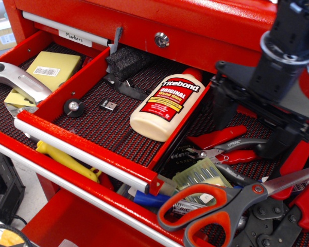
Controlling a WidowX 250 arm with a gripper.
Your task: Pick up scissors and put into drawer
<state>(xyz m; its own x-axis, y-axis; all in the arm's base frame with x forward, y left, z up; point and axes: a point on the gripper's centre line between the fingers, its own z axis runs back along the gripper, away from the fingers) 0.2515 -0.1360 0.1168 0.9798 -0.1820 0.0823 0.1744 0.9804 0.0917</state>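
Observation:
The scissors (pixel 224 207) lie flat at the bottom right, on top of other tools in the wider lower drawer. Their red-orange and grey loop handles point left and their silver blades point right. The drawer (pixel 82 151) with the silver pull bar stands open at the left and centre. It has a black-red mesh liner and a red partition wall (pixel 67 85). My gripper (pixel 252 126) hangs at the upper right, above the red pliers (pixel 224 145) and behind the scissors. It is open and empty, and it touches nothing.
In the partitioned drawer lie a Titebond glue bottle (pixel 165 105), a black foam block (pixel 127 62), a small black knob (pixel 73 107), a yellow pad (pixel 51 69) and a silver utility knife (pixel 18 81). A yellow-handled tool (pixel 67 160) and several red-handled tools fill the lower drawer.

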